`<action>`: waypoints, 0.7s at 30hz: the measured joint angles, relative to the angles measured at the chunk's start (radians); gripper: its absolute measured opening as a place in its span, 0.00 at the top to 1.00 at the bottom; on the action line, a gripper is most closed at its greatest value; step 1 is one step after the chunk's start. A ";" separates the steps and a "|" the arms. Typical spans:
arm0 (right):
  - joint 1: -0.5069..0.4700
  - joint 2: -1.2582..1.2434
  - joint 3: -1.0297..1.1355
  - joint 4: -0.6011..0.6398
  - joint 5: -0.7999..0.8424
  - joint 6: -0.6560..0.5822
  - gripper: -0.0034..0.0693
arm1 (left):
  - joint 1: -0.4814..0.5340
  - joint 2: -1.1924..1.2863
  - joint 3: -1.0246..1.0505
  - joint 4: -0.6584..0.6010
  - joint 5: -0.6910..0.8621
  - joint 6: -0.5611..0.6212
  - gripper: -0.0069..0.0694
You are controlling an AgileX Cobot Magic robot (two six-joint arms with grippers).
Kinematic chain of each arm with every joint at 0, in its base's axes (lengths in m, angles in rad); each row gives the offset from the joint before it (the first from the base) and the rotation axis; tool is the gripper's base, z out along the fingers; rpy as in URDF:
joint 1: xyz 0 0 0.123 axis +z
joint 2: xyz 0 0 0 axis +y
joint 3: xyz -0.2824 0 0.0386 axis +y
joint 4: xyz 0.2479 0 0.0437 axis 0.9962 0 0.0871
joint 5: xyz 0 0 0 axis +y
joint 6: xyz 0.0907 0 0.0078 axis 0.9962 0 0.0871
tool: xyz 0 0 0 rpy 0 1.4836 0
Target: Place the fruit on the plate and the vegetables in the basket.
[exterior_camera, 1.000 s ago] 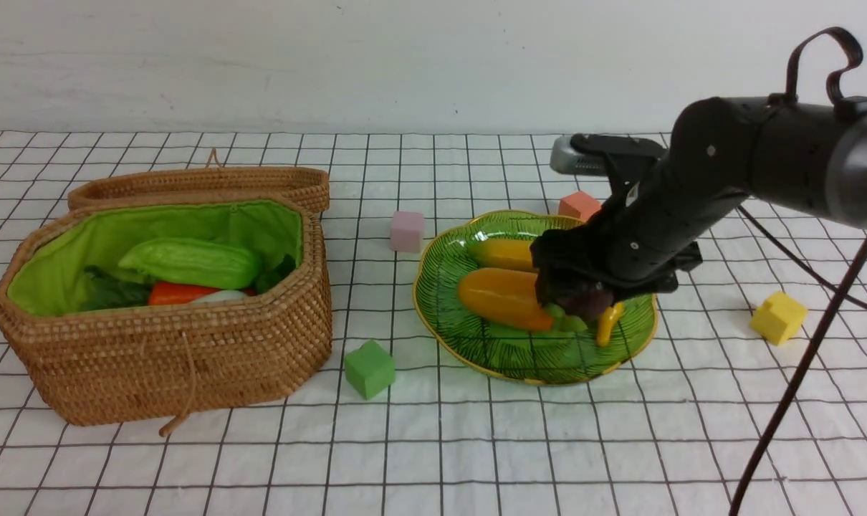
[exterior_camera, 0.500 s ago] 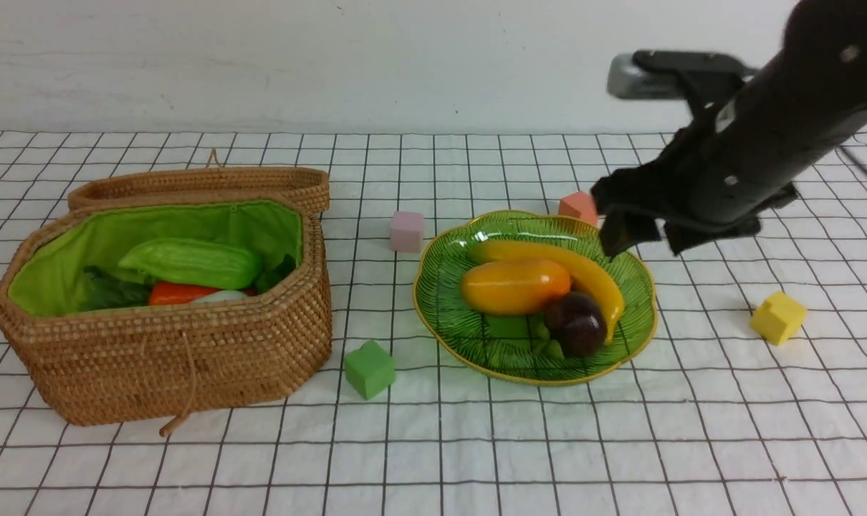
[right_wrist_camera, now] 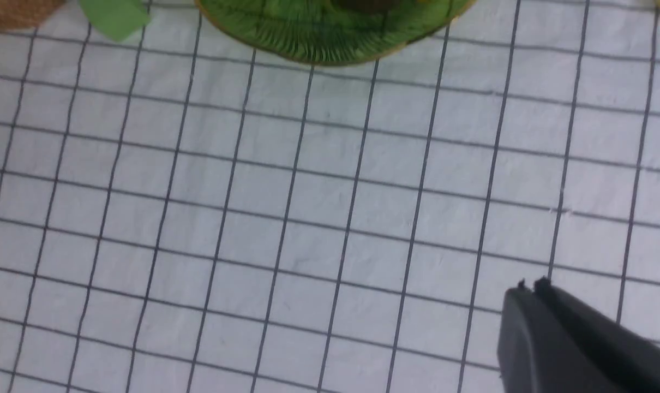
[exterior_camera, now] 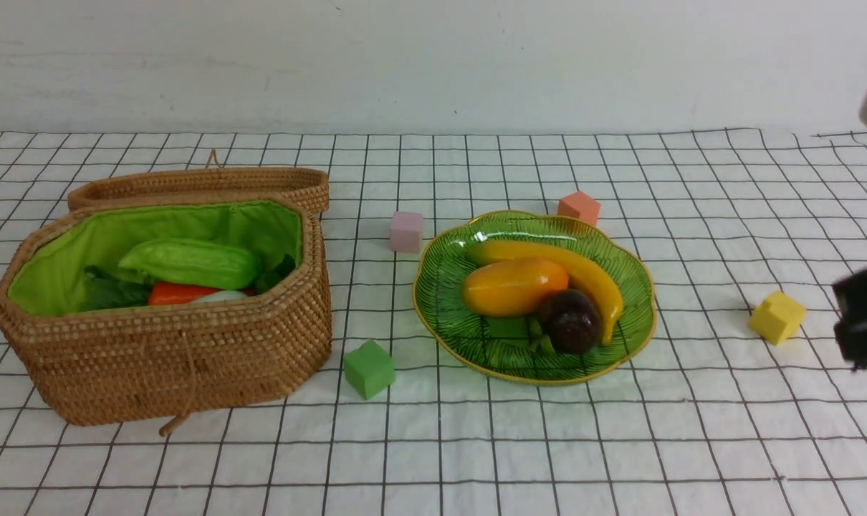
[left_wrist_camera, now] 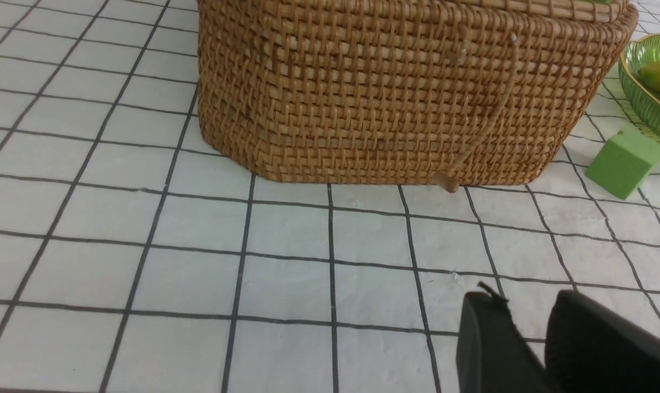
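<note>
Vegetables lie inside the large octagonal brown woven rattan basket (exterior_camera: 190, 365) with bright green cloth lining, which stands near the left edge of the tabletop (exterior_camera: 476, 444), a white cloth with a black grid. In it are a light green ridged gourd (exterior_camera: 190, 263), an orange-red carrot piece (exterior_camera: 179, 292) and a white radish (exterior_camera: 222, 295) with dark green leaves. The woven lid (exterior_camera: 204, 185) hangs open behind the basket.

The left end effector (left_wrist_camera: 532, 349) shows only in the left wrist view, low over the cloth in front of the basket wall; its jaws stand narrowly apart and hold nothing.

A green foam cube (exterior_camera: 368, 368) sits between basket and plate, and a pink foam cube (exterior_camera: 407, 231) lies farther back.

The wide translucent green glass plate (exterior_camera: 620, 344) with yellow rim stands at the middle of the tabletop. It carries the fruit: a plump orange-yellow mango (exterior_camera: 514, 287), a long yellow banana (exterior_camera: 577, 272) and a small round dark purple-brown fruit (exterior_camera: 569, 320), all touching. An orange foam cube (exterior_camera: 579, 208) lies just behind the plate.

A yellow foam cube (exterior_camera: 777, 316) sits near the right edge. The right end effector (right_wrist_camera: 532, 289) is beside it, closed and empty.
</note>
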 joint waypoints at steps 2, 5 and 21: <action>0.000 -0.020 0.054 0.004 0.000 0.000 0.96 | 0.000 0.000 0.000 0.000 0.000 0.000 0.69; 0.000 -0.030 0.096 0.004 0.018 0.000 0.96 | 0.000 0.000 0.000 0.000 0.000 0.000 0.69; -0.275 -0.642 0.511 -0.142 -0.544 -0.104 0.96 | 0.000 0.000 0.000 0.000 0.000 0.000 0.67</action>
